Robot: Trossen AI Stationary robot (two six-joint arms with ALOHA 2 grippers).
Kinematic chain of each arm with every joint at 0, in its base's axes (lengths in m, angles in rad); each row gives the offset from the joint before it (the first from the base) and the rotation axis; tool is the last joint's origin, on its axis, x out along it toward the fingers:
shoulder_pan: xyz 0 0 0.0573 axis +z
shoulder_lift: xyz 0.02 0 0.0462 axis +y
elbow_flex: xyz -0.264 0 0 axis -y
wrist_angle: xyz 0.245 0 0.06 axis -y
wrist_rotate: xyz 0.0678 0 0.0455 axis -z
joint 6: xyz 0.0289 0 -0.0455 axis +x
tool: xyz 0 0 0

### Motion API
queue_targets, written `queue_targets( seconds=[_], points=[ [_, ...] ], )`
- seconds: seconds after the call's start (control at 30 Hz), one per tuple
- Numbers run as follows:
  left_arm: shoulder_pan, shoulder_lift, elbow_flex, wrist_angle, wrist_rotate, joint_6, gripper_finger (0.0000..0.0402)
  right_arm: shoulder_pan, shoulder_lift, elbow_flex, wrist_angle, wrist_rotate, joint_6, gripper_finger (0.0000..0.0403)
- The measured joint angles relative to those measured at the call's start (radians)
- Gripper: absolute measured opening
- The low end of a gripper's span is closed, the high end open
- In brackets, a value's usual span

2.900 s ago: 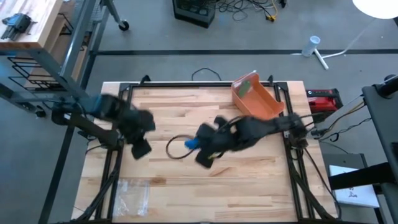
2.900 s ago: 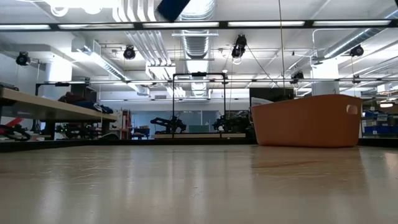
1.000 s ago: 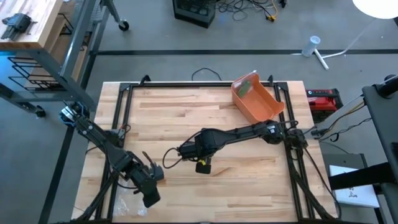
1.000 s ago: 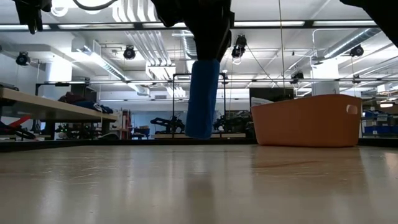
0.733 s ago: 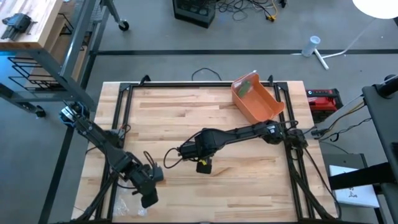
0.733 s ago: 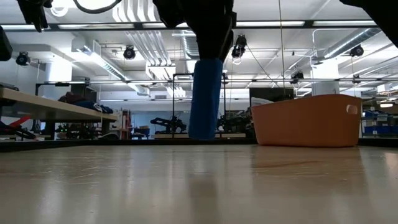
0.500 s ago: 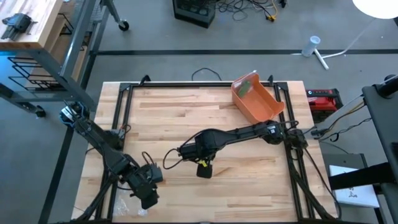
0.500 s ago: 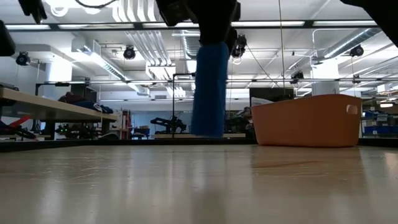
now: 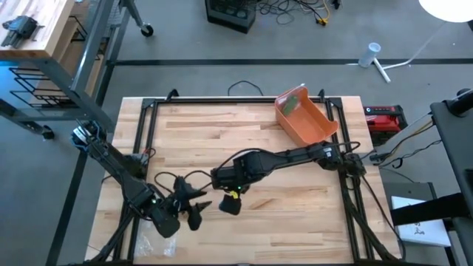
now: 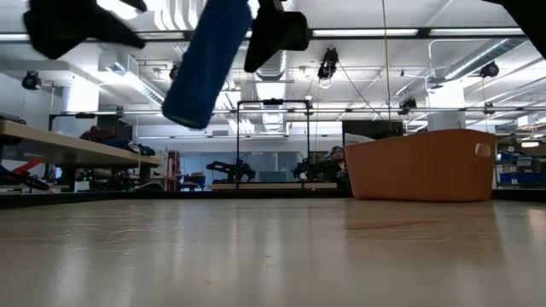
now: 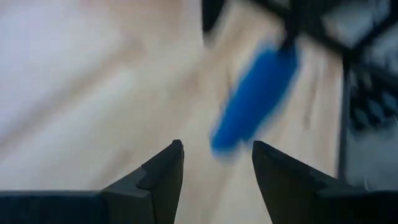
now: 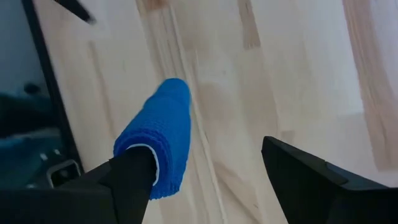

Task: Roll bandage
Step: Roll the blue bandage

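Bandage (image 12: 160,134): blue roll, above table (image 9: 295,222) centre, tilted in low view, hidden from above. Touches one finger of right gripper (image 12: 211,171), jaws wide; held or loose, cannot tell. Left gripper (image 11: 214,165): near-left, released, empty, facing roll. Bin (image 9: 304,118): orange, far right.

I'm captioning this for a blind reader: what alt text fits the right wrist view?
A rolled blue bandage lies against one finger of the open right pincer, above a pale wooden table.

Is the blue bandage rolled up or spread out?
Rolled up: the blue bandage is a tight tube, tilted in the air above the table.
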Motion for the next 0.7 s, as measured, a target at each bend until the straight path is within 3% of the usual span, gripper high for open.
queue_targets(
  seconds=[0.07,0.17,0.33,0.7],
  points=[
    [0.002,0.000,0.000,0.042,-0.117,0.043,0.0183,0.000,0.001,0.000,0.027,0.001,0.027,0.0276],
    [0.007,0.000,0.000,0.129,-0.195,0.154,0.0188,-0.002,0.004,0.000,0.089,0.001,0.079,0.0274],
    [0.031,0.000,0.000,0.221,-0.191,0.280,0.0201,-0.003,0.003,0.000,0.169,0.001,0.115,0.0280],
    [0.046,0.003,-0.012,0.219,-0.190,0.279,0.0195,-0.002,-0.004,0.000,0.178,0.001,0.126,0.0271]
  ],
)
